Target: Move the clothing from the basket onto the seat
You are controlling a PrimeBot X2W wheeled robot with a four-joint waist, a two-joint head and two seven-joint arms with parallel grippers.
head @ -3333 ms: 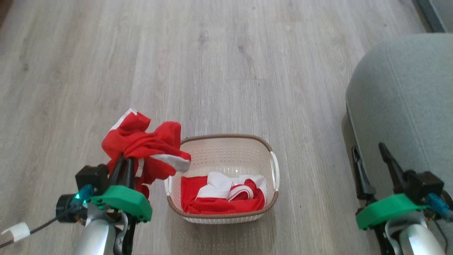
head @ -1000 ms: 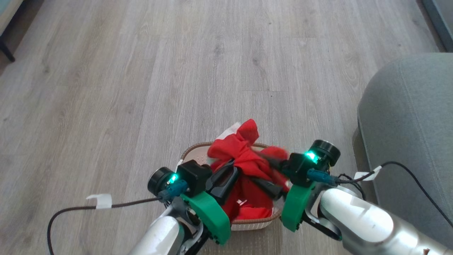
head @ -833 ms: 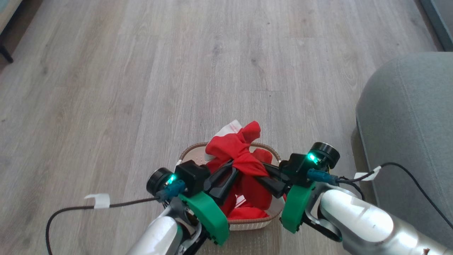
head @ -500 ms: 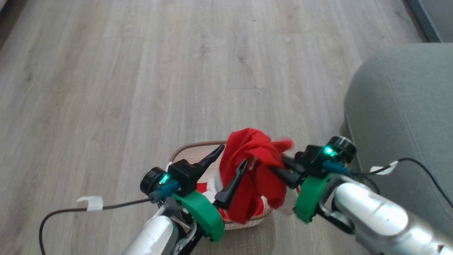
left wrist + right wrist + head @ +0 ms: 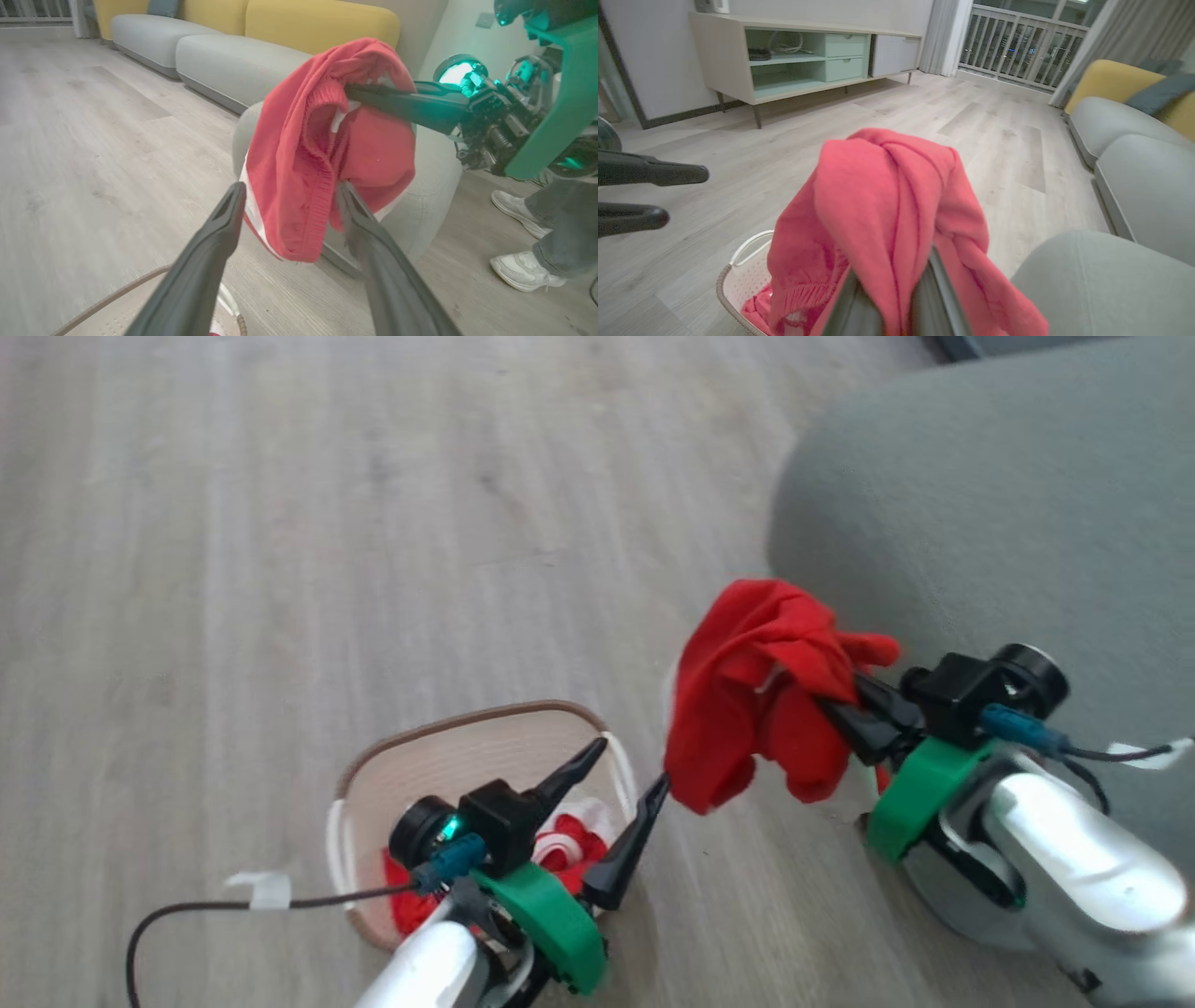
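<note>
Head view: right gripper [image 5: 834,706] clenches the clothing [image 5: 747,709], bunched round its tips, left of the seat [image 5: 980,504]; left gripper [image 5: 633,766] gapes empty above the basket [image 5: 467,715].

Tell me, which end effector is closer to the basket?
Left. The left end effector hangs open over the basket; the right end effector grips a red garment away from it, beside the seat.

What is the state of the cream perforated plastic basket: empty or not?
Not empty. The cream basket holds red fabric with white trim, partly behind the left gripper. The right gripper holds another red garment.
</note>
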